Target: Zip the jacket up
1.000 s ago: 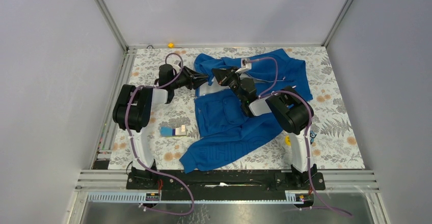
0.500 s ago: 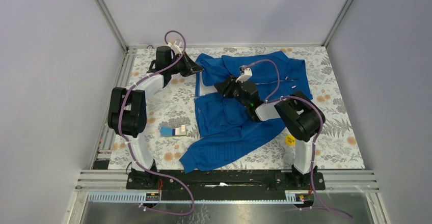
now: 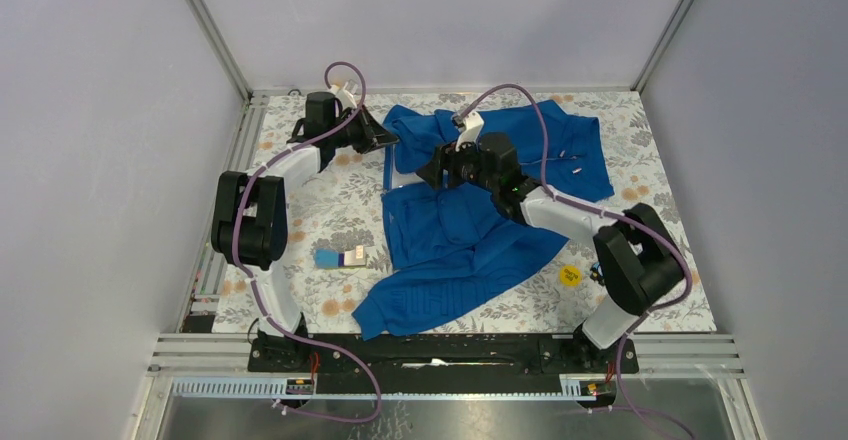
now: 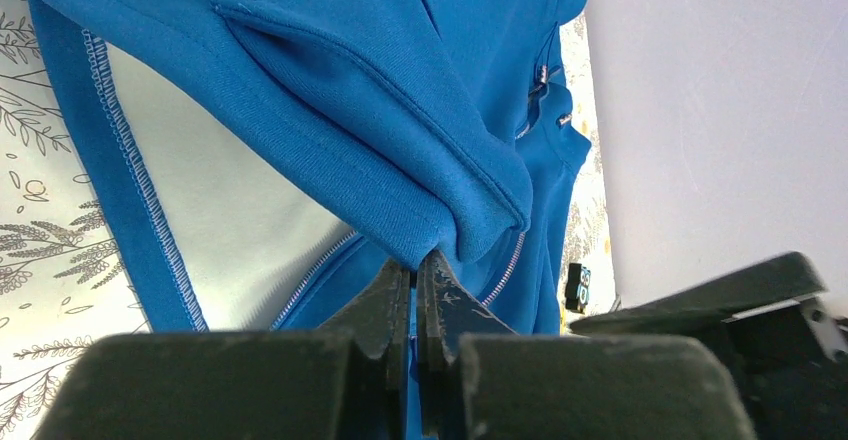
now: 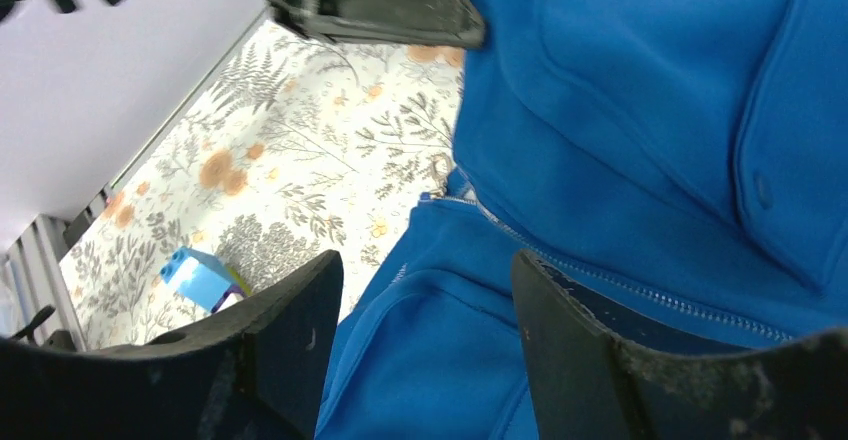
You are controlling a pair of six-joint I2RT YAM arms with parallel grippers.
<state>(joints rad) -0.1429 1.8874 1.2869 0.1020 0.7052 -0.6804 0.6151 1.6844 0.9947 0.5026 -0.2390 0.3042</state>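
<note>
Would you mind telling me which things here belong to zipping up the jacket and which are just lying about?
Part of the job:
- jacket
- zipper
- left tool, shut on the jacket's edge
- right tool, open over the zipper

Just lying about:
- blue-and-white block
- yellow disc

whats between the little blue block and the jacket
Only bare floral tablecloth. The top view shows an uncovered strip of it between the blue block and the left edge of the jacket.
</note>
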